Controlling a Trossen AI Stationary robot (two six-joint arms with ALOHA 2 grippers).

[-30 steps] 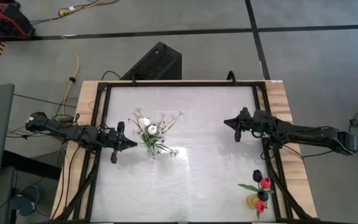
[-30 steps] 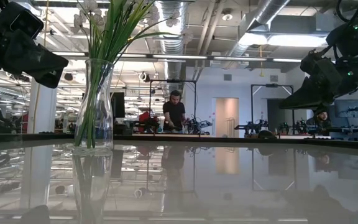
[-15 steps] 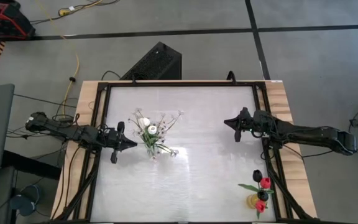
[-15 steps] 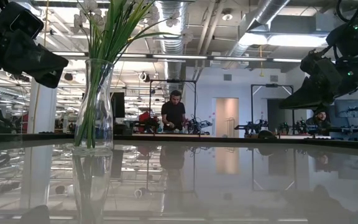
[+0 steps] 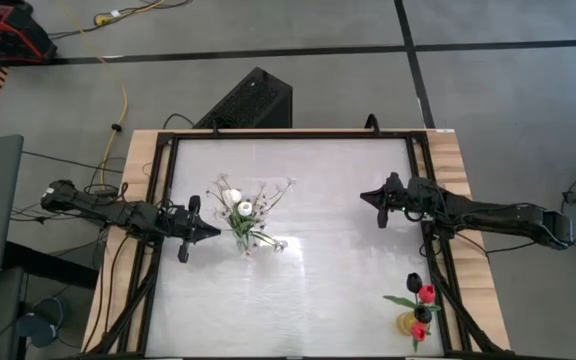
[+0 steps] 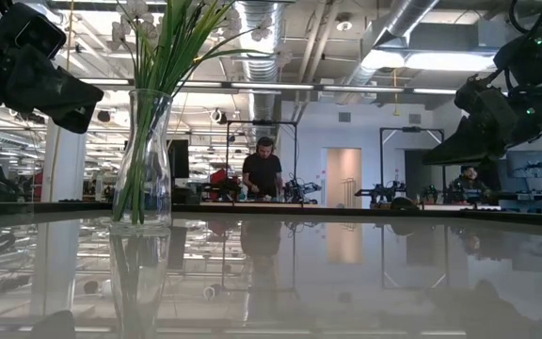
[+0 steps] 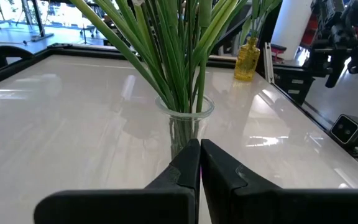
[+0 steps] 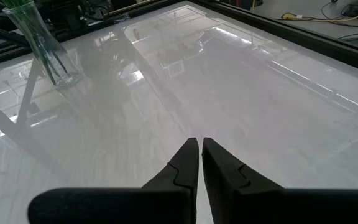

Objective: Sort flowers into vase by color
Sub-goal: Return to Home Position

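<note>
Here, white flowers point(image 5: 244, 208) in vase point(image 7: 178, 132) just ahead of closed left claw point(image 5: 215, 232) (empty), right claw point(image 5: 367, 195) closed, well apart.

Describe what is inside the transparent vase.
The transparent vase holds green stems, their white flowers spreading above its rim. Whether it holds water cannot be told.
</note>
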